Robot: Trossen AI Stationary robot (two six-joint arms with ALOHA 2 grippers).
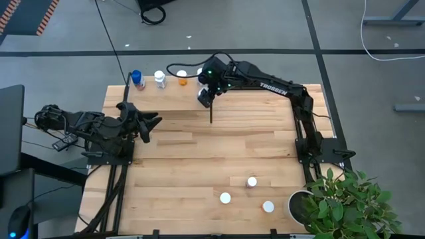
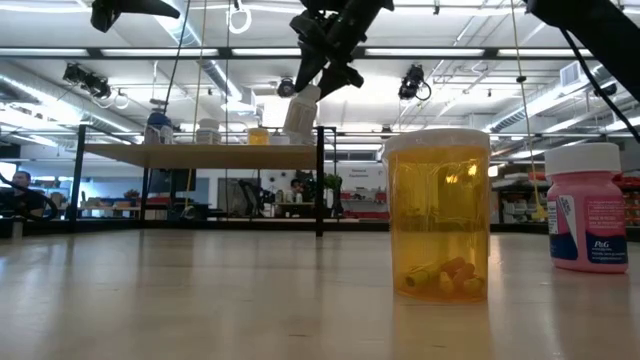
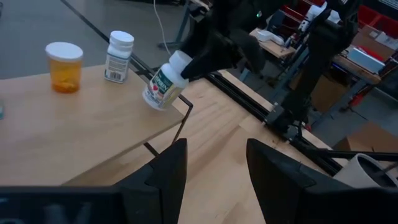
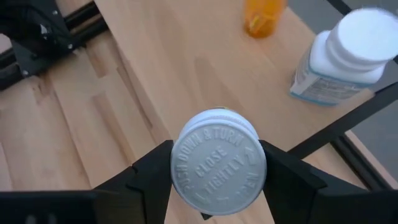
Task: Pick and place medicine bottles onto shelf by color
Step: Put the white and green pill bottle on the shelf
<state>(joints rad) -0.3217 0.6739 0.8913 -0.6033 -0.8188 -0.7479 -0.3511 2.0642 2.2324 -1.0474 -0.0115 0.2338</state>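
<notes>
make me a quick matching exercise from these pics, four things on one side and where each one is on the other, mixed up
Things:
1. blue-capped bottle
2. white bottle with a green label
3. pink bottle
4. left end effector

Places:
A. gripped in the right end effector, tilted above the shelf's corner
B. on the table, not the shelf
C. at the shelf's left end
D. empty and open, beside the table's left edge

Pairs: 1-C, 2-A, 3-B, 4-D
</notes>
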